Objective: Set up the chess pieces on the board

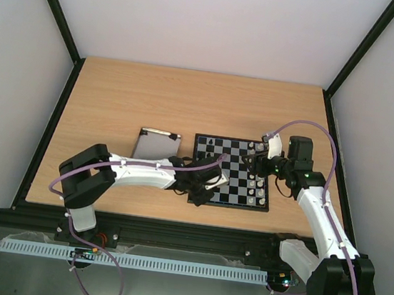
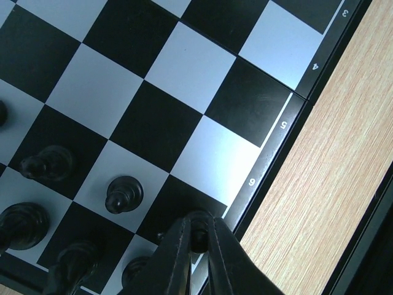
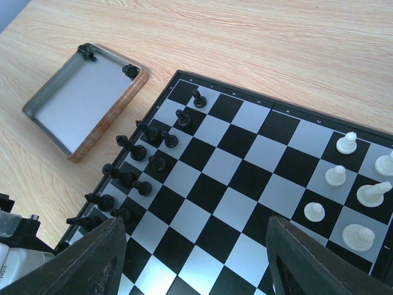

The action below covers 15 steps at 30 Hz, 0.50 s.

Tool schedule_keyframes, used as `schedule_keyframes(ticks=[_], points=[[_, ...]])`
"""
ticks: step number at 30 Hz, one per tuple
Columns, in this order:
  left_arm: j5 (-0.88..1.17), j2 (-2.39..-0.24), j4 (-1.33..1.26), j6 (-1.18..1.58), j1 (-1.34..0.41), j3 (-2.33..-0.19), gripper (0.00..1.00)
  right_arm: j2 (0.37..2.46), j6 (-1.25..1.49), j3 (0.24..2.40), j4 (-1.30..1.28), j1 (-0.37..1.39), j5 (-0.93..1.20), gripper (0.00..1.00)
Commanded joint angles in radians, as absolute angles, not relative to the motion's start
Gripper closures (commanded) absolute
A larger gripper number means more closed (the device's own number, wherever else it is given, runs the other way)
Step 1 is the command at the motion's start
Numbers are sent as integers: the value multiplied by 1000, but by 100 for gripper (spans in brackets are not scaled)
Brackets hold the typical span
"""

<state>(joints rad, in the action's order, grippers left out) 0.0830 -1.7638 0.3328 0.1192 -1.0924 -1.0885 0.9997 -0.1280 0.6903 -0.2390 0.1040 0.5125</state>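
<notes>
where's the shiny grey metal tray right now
In the top view, the shiny grey metal tray lies on the wooden table just left of the black-and-grey chequered chessboard.

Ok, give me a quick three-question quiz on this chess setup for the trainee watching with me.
1. True or false: the right hand is gripping a white piece.
2. How many black pieces lie in the metal tray? A) none B) two C) five
3. Fill in: the ___ hand is shut on a black piece near the edge of the board.

Key
1: false. Its fingers stand wide open above the board with nothing between them.
2: B. One sits in each of two corners.
3: left hand.
</notes>
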Motion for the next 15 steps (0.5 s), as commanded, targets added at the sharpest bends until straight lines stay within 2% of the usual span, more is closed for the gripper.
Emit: schedule_keyframes(ticks=[1,6,15], points=[[63,-1779,339,119,-1083,-1094,91,985,-137,674,-234,99,518,37],[51,-1782,339,127,-1078,-1100,90,983,-137,673,-234,98,518,37],[66,-1741,370,125,-1077,-1124,79,985,-137,674,-235,99,519,37]])
